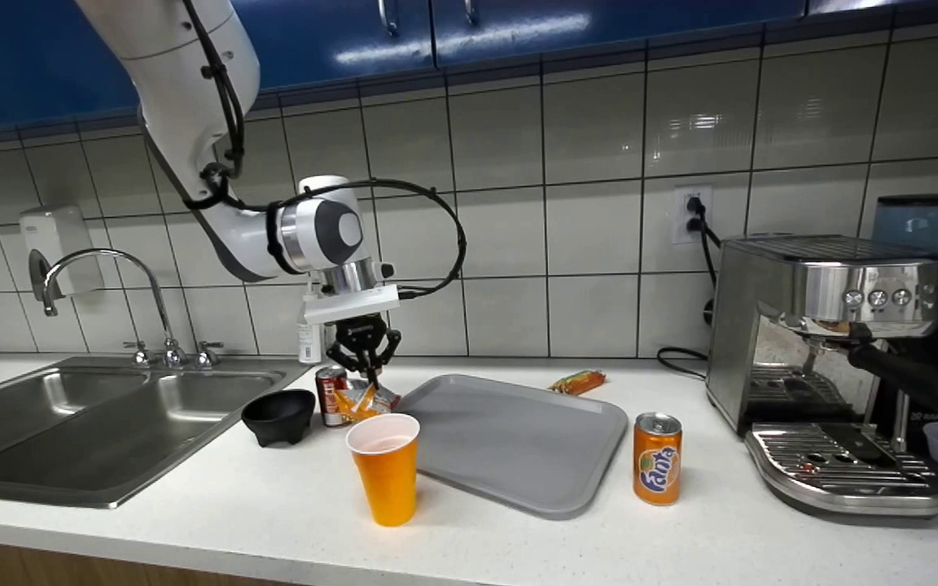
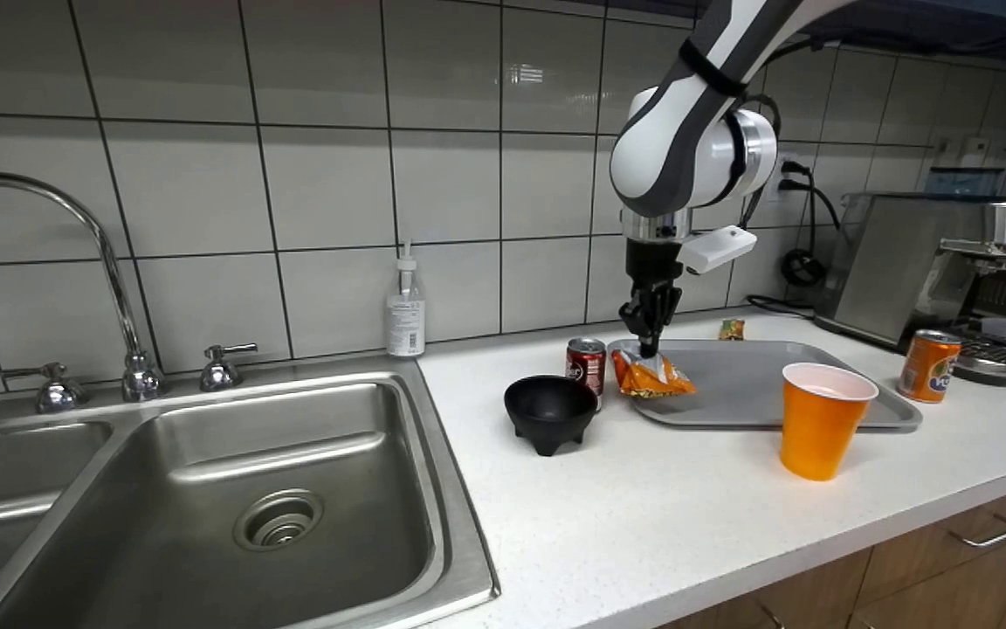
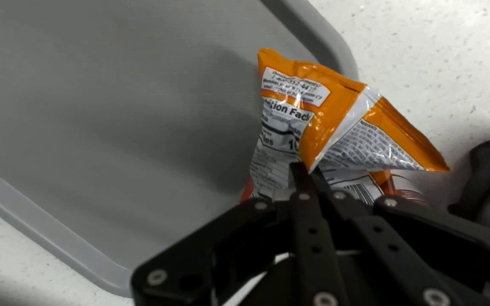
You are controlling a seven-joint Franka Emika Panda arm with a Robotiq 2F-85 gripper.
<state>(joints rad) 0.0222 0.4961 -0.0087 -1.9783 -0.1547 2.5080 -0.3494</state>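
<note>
My gripper (image 3: 309, 172) is shut on an orange and white snack bag (image 3: 338, 110), pinching its crumpled back panel so that it folds around the fingertips. The gripper shows pointing down in both exterior views (image 1: 373, 379) (image 2: 648, 349). The bag (image 2: 651, 377) hangs at the corner of a grey tray (image 2: 743, 371), next to a dark red can (image 2: 586, 362). I cannot tell whether its lower edge touches the tray or counter. In an exterior view, the bag (image 1: 367, 401) is partly hidden behind an orange cup (image 1: 387, 480). A black bowl (image 1: 278, 415) stands beside the red can.
An orange Fanta can (image 1: 657, 460) stands beyond the tray, before a steel coffee machine (image 1: 827, 342). A small colourful packet (image 1: 577, 382) lies behind the tray. A steel sink (image 2: 293, 489) with a tap (image 2: 132, 349) and a soap bottle (image 2: 405, 310) are on the bowl's side.
</note>
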